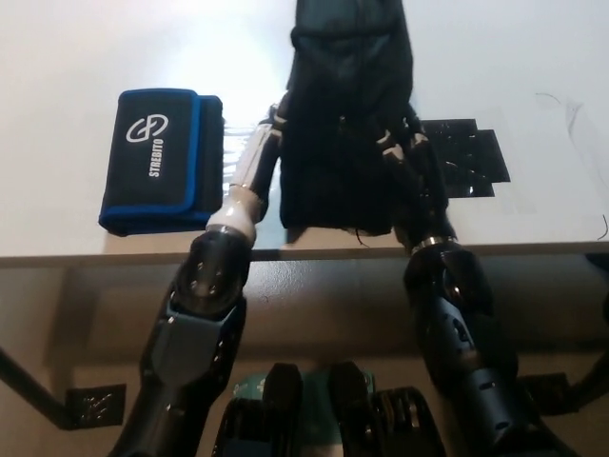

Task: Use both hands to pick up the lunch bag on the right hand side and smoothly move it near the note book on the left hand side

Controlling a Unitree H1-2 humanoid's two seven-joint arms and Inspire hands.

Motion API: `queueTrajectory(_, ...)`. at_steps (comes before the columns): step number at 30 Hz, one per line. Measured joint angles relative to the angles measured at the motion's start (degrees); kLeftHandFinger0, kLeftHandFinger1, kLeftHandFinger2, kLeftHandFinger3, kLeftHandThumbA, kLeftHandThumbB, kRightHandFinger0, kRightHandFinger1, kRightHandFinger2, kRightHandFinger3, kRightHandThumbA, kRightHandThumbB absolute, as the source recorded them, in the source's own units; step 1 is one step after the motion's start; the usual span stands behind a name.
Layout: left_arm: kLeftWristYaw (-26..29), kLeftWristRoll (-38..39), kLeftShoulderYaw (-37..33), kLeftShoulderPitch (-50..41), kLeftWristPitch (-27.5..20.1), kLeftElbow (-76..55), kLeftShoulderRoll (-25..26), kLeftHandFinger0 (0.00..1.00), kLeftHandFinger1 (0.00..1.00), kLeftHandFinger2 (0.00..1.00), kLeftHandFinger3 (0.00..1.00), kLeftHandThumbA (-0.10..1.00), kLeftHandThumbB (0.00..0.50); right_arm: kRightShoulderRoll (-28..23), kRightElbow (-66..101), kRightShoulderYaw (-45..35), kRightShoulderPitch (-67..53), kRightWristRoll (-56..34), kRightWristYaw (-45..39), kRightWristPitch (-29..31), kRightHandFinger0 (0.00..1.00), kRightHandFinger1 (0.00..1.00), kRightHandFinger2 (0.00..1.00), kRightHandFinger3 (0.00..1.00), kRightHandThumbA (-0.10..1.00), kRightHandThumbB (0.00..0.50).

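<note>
Though limp, black lunch bag [347,114] upright.

Strong overhead light — glare patch blows out table [533,57] top centre, surface detail lost there. Lunch bag [347,114] reads near-solid black, folds barely resolved. Right hand [411,167] merges with bag; outline soft. Area below table edge dim, brownish. Notebook [157,157] sharp, logo legible. Slight softness overall — no marked edge distortion.

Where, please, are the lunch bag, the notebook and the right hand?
lunch bag [338,143]: head view, middle of its black front.
notebook [157,157]: head view, black cover by the logo.
right hand [411,167]: head view, fingers against the bag's side.
</note>
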State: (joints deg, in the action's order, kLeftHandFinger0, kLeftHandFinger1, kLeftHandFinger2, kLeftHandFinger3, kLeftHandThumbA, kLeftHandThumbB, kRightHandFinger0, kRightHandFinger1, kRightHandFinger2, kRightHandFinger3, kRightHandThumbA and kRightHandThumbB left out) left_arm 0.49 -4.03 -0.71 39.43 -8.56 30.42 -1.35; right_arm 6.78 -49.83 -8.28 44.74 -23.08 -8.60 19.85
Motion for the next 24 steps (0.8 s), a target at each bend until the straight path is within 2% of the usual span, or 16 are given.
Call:
queueTrajectory(1,0.0,0.0,0.0,-1.0,0.3,-1.5,0.2,1.0,1.0,1.0,1.0,1.0,0.297,0.3,0.0,0.4,0.0,0.3,0.0,0.0,1.0,1.0,1.0,1.0,1.0,0.344)
queueTrajectory(6,0.0,0.2,0.9,-4.4,1.7,-8.8,1.0,1.0,1.0,1.0,1.0,1.0,0.288,1.8,-1.5,1.6,0.6,1.2,0.0,0.3,1.0,1.0,1.0,1.0,1.0,0.356)
queueTrajectory(11,0.1,0.1,1.9,-5.1,3.0,-12.7,2.3,1.0,1.0,1.0,1.0,1.0,0.296,3.3,-3.8,2.4,1.8,1.9,0.0,1.2,1.0,1.0,1.0,1.0,1.0,0.33)
queueTrajectory(16,0.3,0.0,2.4,-5.1,3.8,-13.5,3.2,1.0,1.0,1.0,1.0,1.0,0.301,4.5,-5.0,2.8,2.7,2.1,0.0,1.4,1.0,1.0,1.0,1.0,1.0,0.305)
queueTrajectory(19,0.4,0.0,2.9,-5.0,4.0,-13.5,3.7,1.0,1.0,1.0,1.0,1.0,0.296,4.9,-5.6,2.9,2.9,2.3,0.0,1.5,1.0,1.0,1.0,1.0,1.0,0.318)
queueTrajectory(24,0.5,0.0,3.6,-4.5,4.0,-12.1,4.3,1.0,1.0,1.0,1.0,1.0,0.318,5.1,-6.1,3.2,3.6,2.8,0.0,1.7,1.0,1.0,1.0,1.0,1.0,0.319)
